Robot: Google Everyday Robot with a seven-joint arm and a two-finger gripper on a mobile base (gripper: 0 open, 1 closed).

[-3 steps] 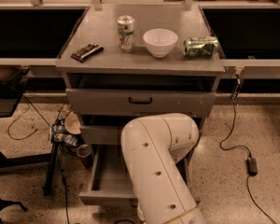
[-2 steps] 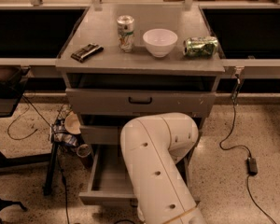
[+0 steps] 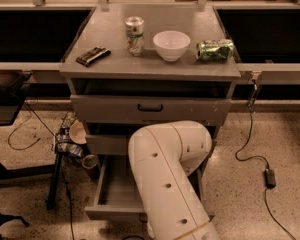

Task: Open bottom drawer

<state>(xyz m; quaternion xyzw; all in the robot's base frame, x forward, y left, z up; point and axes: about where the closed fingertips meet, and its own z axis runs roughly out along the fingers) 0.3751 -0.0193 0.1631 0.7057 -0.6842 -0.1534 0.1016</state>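
Arm (image 3: 162, 179) bent over open btm drawer (image 3: 115, 186), tool hidden behind it

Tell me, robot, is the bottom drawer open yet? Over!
Pincer not in view, somewhere behind the white arm. Bottom drawer pulled out, grey inside showing. Arm covers its right half.

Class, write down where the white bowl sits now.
In the camera view the white bowl sits on the cabinet top between the upright can and the tipped green can. The gripper is not visible; only the white arm shows.
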